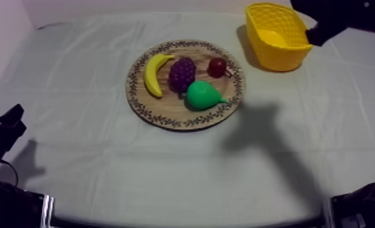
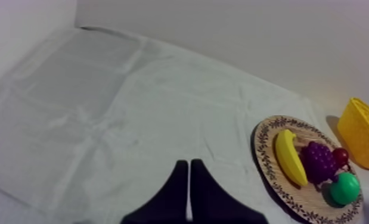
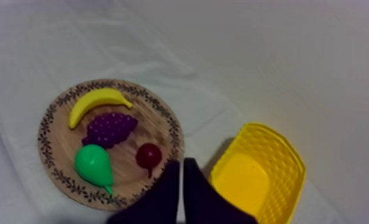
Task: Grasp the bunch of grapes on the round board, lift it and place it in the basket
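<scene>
The purple bunch of grapes (image 1: 182,73) lies in the middle of the round wooden board (image 1: 165,115), between the banana (image 1: 155,74) and the small red fruit (image 1: 217,67). The yellow basket (image 1: 277,36) stands at the back right with nothing in it. My right gripper (image 1: 314,37) hangs high by the basket's right side. In the right wrist view its fingers (image 3: 181,162) lie together as a narrow wedge above the gap between board (image 3: 49,119) and basket (image 3: 258,173), with the grapes (image 3: 109,129) farther off. My left gripper (image 2: 189,162) is shut on nothing and rests low at the table's left (image 1: 11,121).
A green pear (image 1: 203,95) lies on the board just in front of the grapes, nearly touching them. The right arm throws a dark shadow on the cloth in front of the basket. Bare cloth stretches left of the board and along the front.
</scene>
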Motion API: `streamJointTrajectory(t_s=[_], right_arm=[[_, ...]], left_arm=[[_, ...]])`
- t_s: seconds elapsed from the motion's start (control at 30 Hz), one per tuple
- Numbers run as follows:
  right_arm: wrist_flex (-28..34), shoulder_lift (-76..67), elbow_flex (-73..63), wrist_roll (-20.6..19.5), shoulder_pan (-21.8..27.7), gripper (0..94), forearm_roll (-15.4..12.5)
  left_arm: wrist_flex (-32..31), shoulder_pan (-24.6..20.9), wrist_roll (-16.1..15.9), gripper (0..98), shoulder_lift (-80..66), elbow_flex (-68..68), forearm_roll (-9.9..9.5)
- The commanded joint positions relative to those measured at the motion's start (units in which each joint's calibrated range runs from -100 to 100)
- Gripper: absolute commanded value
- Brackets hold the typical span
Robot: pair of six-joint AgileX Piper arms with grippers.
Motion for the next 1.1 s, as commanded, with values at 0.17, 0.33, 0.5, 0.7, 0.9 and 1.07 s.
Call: streamJointTrajectory(t_s=[0.17,0.33,0.5,0.7,0.9,1.07], right_arm=[[2.5,5.79,-8.38,-6.0,-4.18,0.6,4.18],[3.56,10.56,-13.33,-9.18,-5.69,0.6,6.49],[4.79,15.92,-18.97,-11.09,-6.04,0.6,7.83],[8.58,22.14,-27.68,-13.52,-5.95,0.6,9.25],[13.78,28.44,-37.58,-16.08,-6.64,0.6,10.88],[16.33,33.71,-44.27,-17.86,-7.32,0.6,12.2]], left_arm=[[0.01,0.01,-0.01,0.1,0.0,-0.04,0.01],[0.01,0.01,-0.01,0.1,0.0,-0.04,0.01],[0.01,0.01,-0.01,0.1,0.0,-0.04,0.01],[0.01,0.01,-0.01,0.1,0.0,-0.04,0.01],[0.01,0.01,-0.01,0.1,0.0,-0.04,0.01],[0.01,0.01,-0.01,0.1,0.0,-0.04,0.01]])
